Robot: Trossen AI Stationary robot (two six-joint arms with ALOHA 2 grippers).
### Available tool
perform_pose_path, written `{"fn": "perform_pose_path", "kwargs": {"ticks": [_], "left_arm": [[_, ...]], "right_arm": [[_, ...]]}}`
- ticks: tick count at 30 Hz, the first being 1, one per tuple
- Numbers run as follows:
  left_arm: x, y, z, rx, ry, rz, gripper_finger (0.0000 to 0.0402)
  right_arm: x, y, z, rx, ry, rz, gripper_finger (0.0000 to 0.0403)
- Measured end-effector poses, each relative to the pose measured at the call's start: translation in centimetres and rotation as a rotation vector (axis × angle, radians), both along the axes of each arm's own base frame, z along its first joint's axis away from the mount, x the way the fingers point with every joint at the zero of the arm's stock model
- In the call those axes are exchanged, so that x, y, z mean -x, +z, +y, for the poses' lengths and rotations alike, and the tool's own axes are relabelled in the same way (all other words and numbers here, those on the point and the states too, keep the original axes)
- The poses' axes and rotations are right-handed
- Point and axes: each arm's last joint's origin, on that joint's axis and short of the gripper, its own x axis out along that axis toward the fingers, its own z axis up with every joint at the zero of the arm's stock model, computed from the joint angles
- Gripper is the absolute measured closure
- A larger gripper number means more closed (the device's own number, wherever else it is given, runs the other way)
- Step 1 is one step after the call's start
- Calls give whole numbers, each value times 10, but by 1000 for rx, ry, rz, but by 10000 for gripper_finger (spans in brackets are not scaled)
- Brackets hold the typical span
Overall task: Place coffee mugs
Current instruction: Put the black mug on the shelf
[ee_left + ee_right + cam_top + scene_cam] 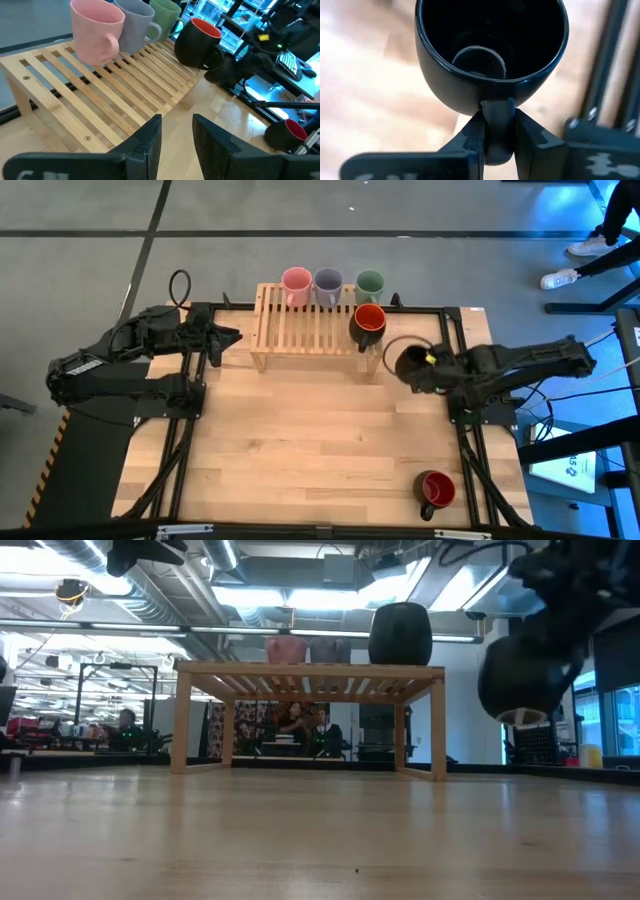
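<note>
A wooden slatted rack [300, 330] stands at the table's far side. On its far edge stand a pink mug [296, 283], a lavender-grey mug [328, 283] and a green mug [370, 283]. A dark mug with an orange-red inside [368, 320] stands at the rack's right end. My right gripper [428, 365] is shut on an all-black mug [410, 363], just right of the rack. A dark mug with a red inside [435, 490] stands on the table near the front right. My left gripper [225, 337] is open and empty at the rack's left end. My right gripper pinches the black mug's handle [497, 125] between its two fingers [472, 132], coming down from above. The mug is upright, its mouth up, and lifted clear of the table in the low view [520, 675].
Black frame rails [455, 350] run along the table's left and right sides. The bare wooden tabletop [310, 440] stretches in front of the rack. Most of the rack's slats [100, 90] carry nothing. People show in the room beyond the table.
</note>
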Motion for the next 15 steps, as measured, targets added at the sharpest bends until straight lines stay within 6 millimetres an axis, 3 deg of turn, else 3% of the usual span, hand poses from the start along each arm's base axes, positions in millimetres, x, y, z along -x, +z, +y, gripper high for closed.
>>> {"fn": "perform_pose_path", "kwargs": {"ticks": [8,15], "left_arm": [[0,0,0,-8,-5,9,298],[0,0,0,-7,-7,9,298]], "right_arm": [[-11,-10,54,-168,121,-9,355],[-37,-33,100,-180,243,-36,355]]}}
